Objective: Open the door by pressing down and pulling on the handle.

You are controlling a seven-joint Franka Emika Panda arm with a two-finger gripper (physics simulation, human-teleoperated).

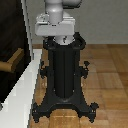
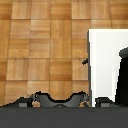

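Wood floor, handle on door, gripper's hand in view

no readable text, labels, brands, numbers or signs anywhere

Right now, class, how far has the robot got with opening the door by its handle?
Nothing looks done: the tan handle sticks out from the dark door with nothing touching it. Nothing is in hand; the gripper's hand shows in the exterior view. Reaching the handle, pressing it down and pulling all remain.
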